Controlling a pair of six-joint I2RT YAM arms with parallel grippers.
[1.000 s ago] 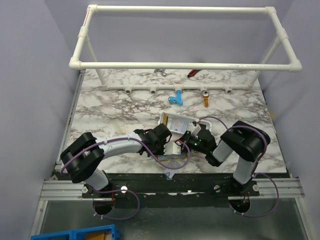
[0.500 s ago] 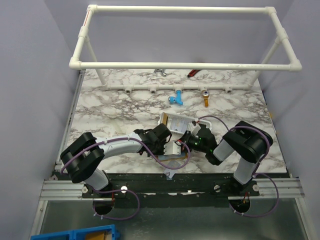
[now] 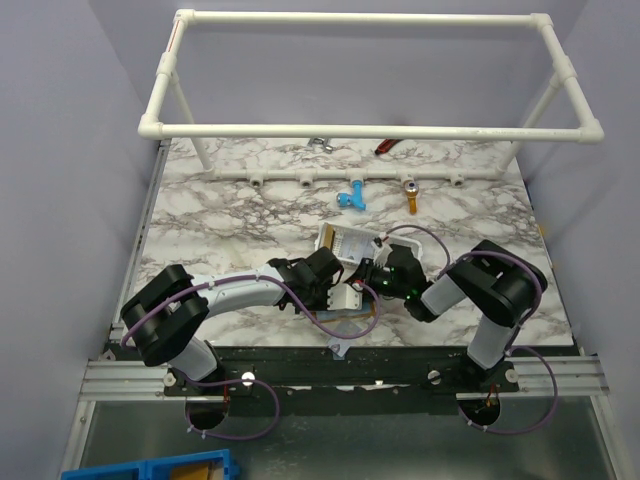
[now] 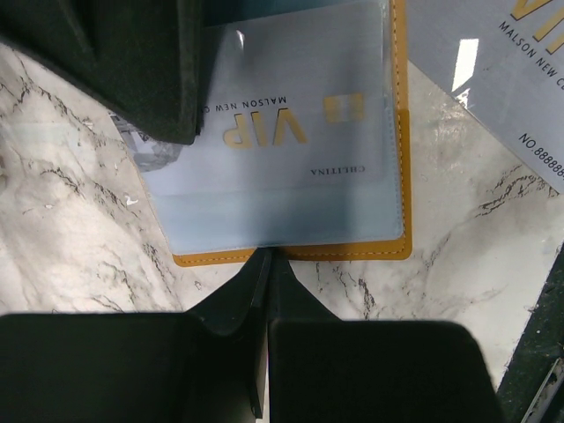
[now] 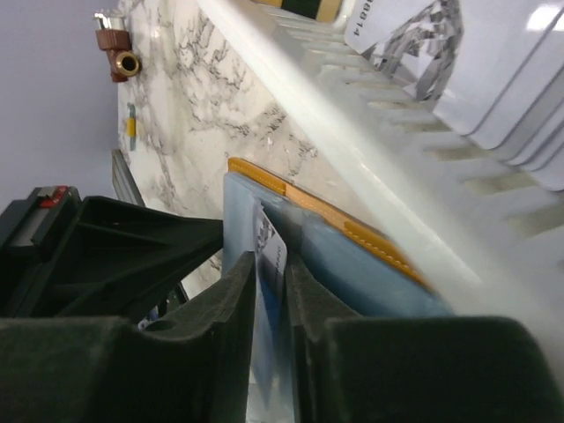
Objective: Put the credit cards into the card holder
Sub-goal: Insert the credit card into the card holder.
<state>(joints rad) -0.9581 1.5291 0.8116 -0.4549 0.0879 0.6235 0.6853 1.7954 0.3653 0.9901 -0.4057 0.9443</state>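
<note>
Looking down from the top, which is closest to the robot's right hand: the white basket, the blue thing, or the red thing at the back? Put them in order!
1. The white basket, right beside the right hand.
2. The blue piece, mid-table, beyond the basket.
3. The red tool, at the table's far edge.

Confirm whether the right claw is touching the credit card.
Touching. Right wrist view: the credit card fills the gap between fingers of the right claw.

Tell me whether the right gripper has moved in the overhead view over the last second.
No. The right gripper stayed in place: it sat below the gold fitting and still does.
</note>
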